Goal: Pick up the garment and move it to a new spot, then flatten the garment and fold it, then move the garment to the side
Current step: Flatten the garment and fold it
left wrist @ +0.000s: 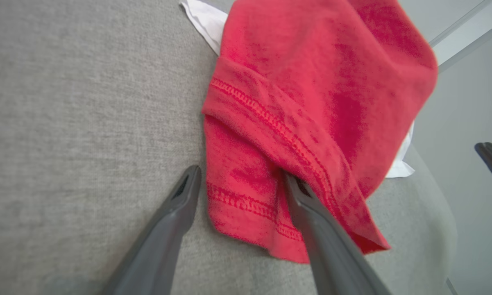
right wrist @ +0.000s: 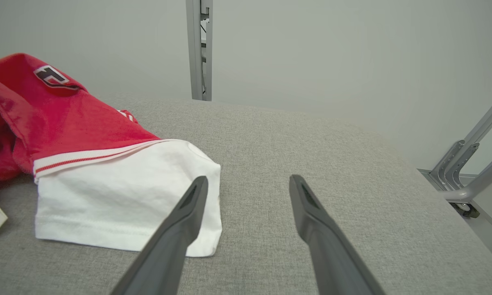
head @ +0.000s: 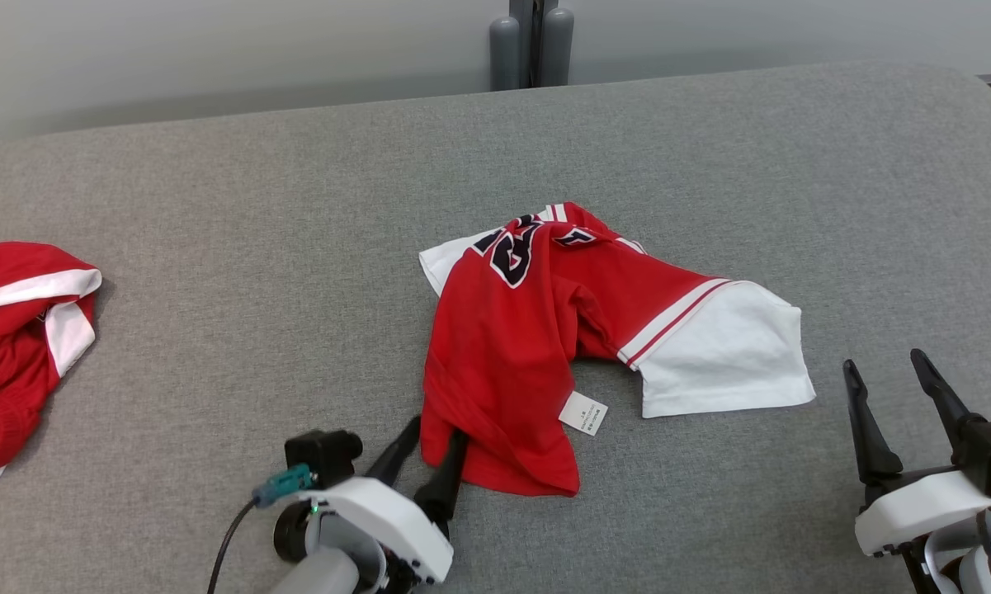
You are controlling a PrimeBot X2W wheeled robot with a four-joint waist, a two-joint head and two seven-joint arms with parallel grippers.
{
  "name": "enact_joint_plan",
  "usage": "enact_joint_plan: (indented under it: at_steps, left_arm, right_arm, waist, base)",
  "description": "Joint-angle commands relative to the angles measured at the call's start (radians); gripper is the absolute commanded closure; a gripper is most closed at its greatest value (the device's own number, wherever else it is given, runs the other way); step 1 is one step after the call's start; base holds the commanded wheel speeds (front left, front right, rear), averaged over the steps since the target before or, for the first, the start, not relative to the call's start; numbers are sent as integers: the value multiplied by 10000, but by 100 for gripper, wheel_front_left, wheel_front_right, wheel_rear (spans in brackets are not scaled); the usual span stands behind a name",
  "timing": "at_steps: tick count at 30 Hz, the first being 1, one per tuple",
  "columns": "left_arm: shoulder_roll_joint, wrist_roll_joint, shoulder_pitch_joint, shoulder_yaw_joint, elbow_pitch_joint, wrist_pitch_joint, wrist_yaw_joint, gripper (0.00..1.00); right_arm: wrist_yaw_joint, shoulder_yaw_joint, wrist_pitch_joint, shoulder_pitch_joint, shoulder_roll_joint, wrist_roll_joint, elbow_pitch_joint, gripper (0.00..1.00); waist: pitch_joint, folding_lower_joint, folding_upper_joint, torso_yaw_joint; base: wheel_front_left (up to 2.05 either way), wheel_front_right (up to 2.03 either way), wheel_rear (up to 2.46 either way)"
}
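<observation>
Now, left gripper [head: 439, 429] spread astride red garment [head: 503, 346] hem, right gripper [head: 883, 360] wide open, empty

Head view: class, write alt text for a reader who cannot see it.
A crumpled red jersey lies on a grey surface, the open left pincer at its near hem. The right pincer, open, is right of its white sleeve; another red garment lies far left.
</observation>
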Motion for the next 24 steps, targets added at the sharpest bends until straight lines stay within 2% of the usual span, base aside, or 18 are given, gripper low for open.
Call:
enact_joint_plan:
  at_steps: [1,8,10,14,15,16,20,24]
  left_arm:
    - [-35,115,-134,249,263,160,-28,100]
    - [988,2070,-233,2473,-486,94,627,100]
    - [1409,2533,-214,2922,-596,92,708,100]
    - [2145,3378,-488,3223,-244,92,628,100]
    - [2229,3510,-603,3299,-108,92,663,54]
    - [2319,3645,-690,3374,-4,92,643,0]
    - [2455,4509,-586,3917,-285,92,1153,0]
    - [2053,5217,273,4908,-1384,92,1918,0]
  right_arm:
    - [-3,-71,1,-98,1,-82,-27,0]
    - [-4,-475,1,78,252,-56,41,0]
    - [-3,-440,1,71,336,-69,47,0]
    - [-3,-249,1,-100,527,-118,93,0]
    - [-3,-206,1,-137,576,-116,104,0]
    - [-3,-141,1,-171,635,-112,91,0]
    - [-3,-17,1,-230,896,-17,-74,0]
    - [-3,105,1,-80,1137,17,-321,0]
  waist:
    - [4,0,-1,33]
    - [-170,0,-1,366]
    - [-223,0,-1,440]
    - [-286,0,-1,480]
    - [-307,0,-1,471]
    - [-323,0,-1,456]
    - [-517,0,-1,378]
    - [-842,0,-1,370]
  base:
    - [0,0,0]
    - [0,0,0]
    - [0,0,0]
    - [0,0,0]
    - [0,0,0]
    - [0,0,0]
    - [0,0,0]
    - [0,0,0]
